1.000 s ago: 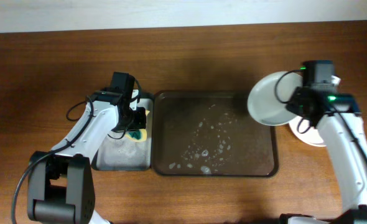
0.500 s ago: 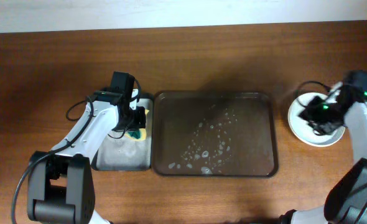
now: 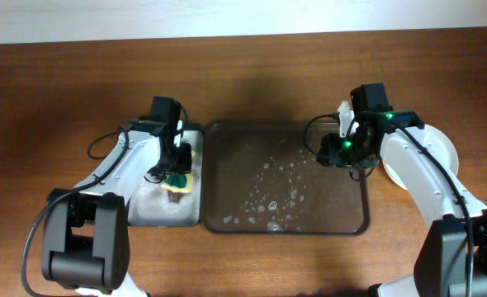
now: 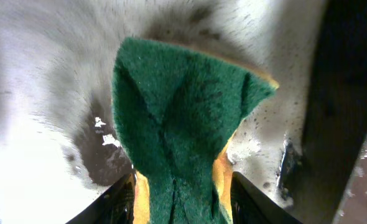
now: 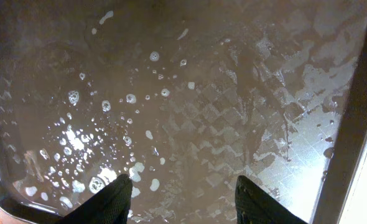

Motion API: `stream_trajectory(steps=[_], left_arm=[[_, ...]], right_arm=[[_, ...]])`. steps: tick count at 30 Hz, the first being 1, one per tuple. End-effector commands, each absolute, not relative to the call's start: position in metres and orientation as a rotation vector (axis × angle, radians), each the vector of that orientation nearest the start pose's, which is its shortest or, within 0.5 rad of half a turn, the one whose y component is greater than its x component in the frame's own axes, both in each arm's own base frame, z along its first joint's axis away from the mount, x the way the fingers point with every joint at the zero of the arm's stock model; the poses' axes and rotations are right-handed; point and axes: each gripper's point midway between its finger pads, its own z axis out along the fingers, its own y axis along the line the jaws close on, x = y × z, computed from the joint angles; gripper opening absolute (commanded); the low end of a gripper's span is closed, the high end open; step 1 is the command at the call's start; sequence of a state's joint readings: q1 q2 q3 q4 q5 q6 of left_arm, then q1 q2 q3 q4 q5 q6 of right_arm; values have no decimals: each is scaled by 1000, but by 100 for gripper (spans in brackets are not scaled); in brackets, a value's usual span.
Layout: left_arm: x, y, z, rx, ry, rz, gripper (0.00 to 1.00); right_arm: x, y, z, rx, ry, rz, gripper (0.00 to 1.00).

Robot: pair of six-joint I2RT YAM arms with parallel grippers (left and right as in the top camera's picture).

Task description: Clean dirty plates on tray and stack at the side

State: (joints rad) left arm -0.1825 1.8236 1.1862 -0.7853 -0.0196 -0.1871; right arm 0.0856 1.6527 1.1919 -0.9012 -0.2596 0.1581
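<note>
Over the tray's point(image 3: 231, 157) right end hangs the right claw point(image 5: 190, 193), released: both fingers point(image 5: 124, 199) are spread w/ nothing between them, only wet tray floor below. No plate lies anywhere on the tray. It holds just water and suds point(image 3: 268, 202), thickest toward its near edge.

The plates point(image 3: 443, 153) sit on the table point(image 3: 62, 82) just off the tray's right end, partly hidden under the right arm. They read as one pale round pile; how many are in it can't be told from above, and no red smears are visible.

Off the tray's left end, the left claw point(image 4: 182, 205) is letting go of a green sponge point(image 4: 177, 112) w/ a yellow core. It's low down at the small black tray point(image 3: 144, 210), which touches the big tray's left rim. Whether the sponge touches the small tray's whitish floor can't be told.

Step in hand, by the look of it: the wrap-up. Washing and stacking seem done, since the tray is bare of plates and the pile is at the side.

Next move prob. calls for little:
- right arm lifts off and pulls clear, w/o clipping the pile beside it
- left claw lifts clear of the sponge at the small black tray
- worth a check that the pile sits square and isn't hanging near the tray rim
</note>
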Motion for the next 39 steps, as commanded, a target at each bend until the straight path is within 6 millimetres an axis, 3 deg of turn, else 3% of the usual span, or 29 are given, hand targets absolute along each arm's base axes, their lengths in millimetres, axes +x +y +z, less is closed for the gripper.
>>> stream_trajectory(steps=[1,3,4,5,6,7,10,13,16,17,18,20,22,31,36,39], left_arm=[[377,-52,83,-147,2837,-44,51],[366,-46,103,-206,2827,-90,66],[352,-44,102,-233,2876,-92,72],[334,-42,99,-278,2946,-76,82],[305,-38,95,-352,3057,-42,82],[289,-37,94,-360,3121,-19,82],[264,-34,102,-366,3184,-3,82],[254,-33,133,-333,3029,-57,82],[239,-29,171,-295,2734,-130,82],[231,-24,183,-292,2628,-129,88],[225,-21,189,-294,2573,-119,100],[211,-17,197,-292,2495,-125,100],[206,-16,207,-288,2445,-139,100],[206,-16,208,-288,2442,-140,99],[206,-16,208,-288,2442,-140,100],[206,-16,208,-288,2442,-140,100]], right_arm=[[325,80,85,-17,2964,403,64],[312,82,83,-49,3016,399,80],[305,81,82,-44,3044,398,99],[299,80,81,-38,3072,397,99],[289,79,81,-31,3112,394,99],[279,77,81,-24,3154,389,99],[263,65,89,-19,3195,289,99],[259,62,126,-42,2995,286,99],[244,49,182,-54,2638,226,99],[233,43,199,-49,2532,199,99],[226,41,209,-47,2478,191,99],[209,39,228,-50,2391,200,99],[204,38,236,-51,2347,203,99],[203,38,237,-50,2337,202,99],[187,24,274,-19,2049,147,99],[194,19,273,10,1821,146,99]])
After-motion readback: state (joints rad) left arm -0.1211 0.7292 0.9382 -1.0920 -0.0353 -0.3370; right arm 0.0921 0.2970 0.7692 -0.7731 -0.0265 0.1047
